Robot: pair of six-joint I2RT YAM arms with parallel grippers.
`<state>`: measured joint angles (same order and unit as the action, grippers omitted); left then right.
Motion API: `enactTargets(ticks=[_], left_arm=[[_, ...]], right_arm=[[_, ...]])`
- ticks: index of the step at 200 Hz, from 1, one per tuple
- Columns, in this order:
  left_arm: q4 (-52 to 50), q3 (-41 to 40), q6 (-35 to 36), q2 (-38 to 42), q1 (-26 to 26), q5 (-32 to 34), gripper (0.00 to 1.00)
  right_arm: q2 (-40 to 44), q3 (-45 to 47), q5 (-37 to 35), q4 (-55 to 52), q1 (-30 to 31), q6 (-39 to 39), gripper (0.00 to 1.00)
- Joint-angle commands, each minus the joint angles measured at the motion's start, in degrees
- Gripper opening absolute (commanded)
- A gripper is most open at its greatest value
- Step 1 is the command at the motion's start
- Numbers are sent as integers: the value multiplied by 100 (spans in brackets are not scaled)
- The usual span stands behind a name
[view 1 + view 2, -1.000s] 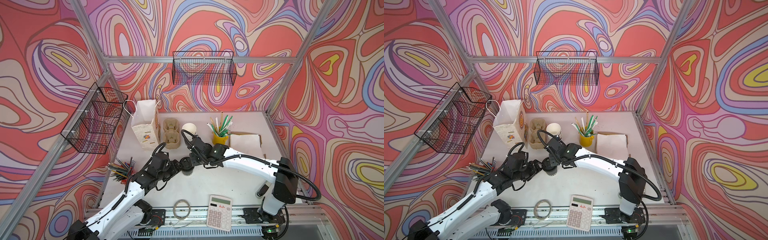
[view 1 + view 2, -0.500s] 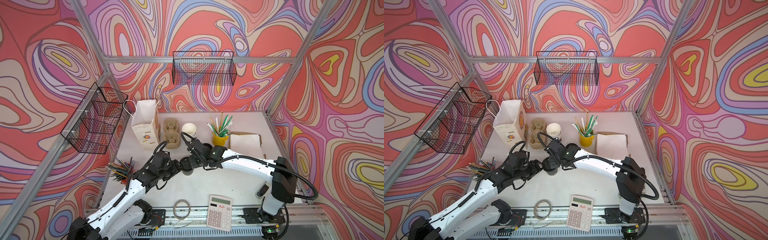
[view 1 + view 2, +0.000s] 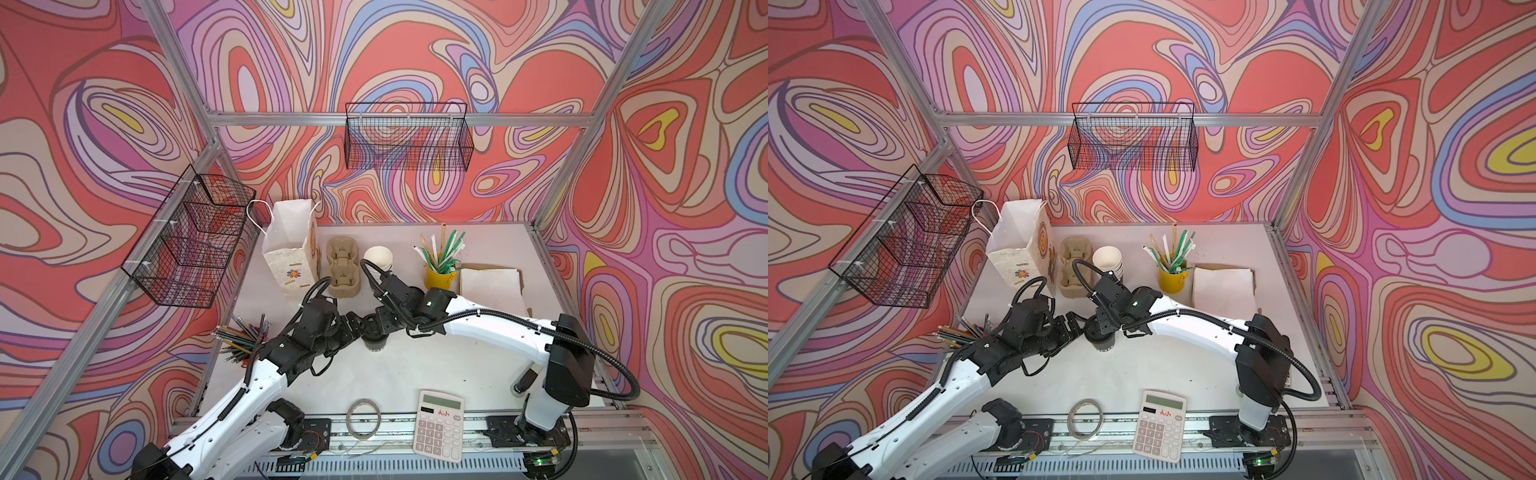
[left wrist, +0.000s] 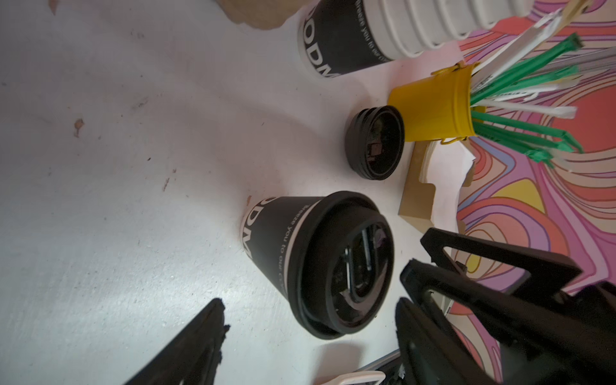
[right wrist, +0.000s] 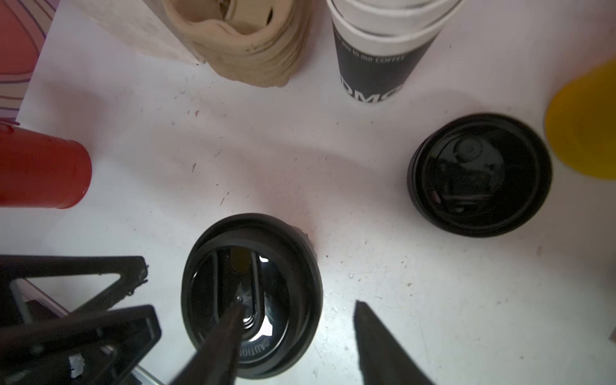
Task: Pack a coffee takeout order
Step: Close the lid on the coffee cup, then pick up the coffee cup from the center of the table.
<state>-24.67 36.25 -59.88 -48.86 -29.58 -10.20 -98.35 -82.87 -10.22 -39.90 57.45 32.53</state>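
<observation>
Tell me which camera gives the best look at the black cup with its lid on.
The left wrist view: the black cup shows its lettered side and lid, unobstructed. The right wrist view looks down on mainly the lid. In both top views it is small and mostly hidden.

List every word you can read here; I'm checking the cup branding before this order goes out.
"CAUTION": upside down on the lid of the lidded black cup.
"you to our": small line on the lidded black cup, with large "ODM", both cut off.
"you to our COFFEE": on the bottom cup of the cup stack, with large "DM", cut off.
Paper bag print and calculator markings: too small to read.
</observation>
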Motion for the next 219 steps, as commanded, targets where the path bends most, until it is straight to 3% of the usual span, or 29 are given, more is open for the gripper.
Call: enactTargets(ticks=[1, 52, 89, 119, 219], left_arm=[[-137, 120, 17, 198, 92, 187, 97], [-262, 110, -338, 516, 612, 17, 100], [288, -431, -847, 689, 1739, -1383, 100], [368, -607, -823, 696, 2270, -1833, 100], [450, -777, -472, 421, 2317, -2103, 100]], right_arm=[[347, -203, -405, -18, 12, -288, 98], [359, -218, 401, 332, 16, -832, 98], [63, -315, 489, 207, 25, -605, 98], [-129, -346, 613, 164, 116, -507, 98], [-762, -622, 134, -399, 363, -519, 84]])
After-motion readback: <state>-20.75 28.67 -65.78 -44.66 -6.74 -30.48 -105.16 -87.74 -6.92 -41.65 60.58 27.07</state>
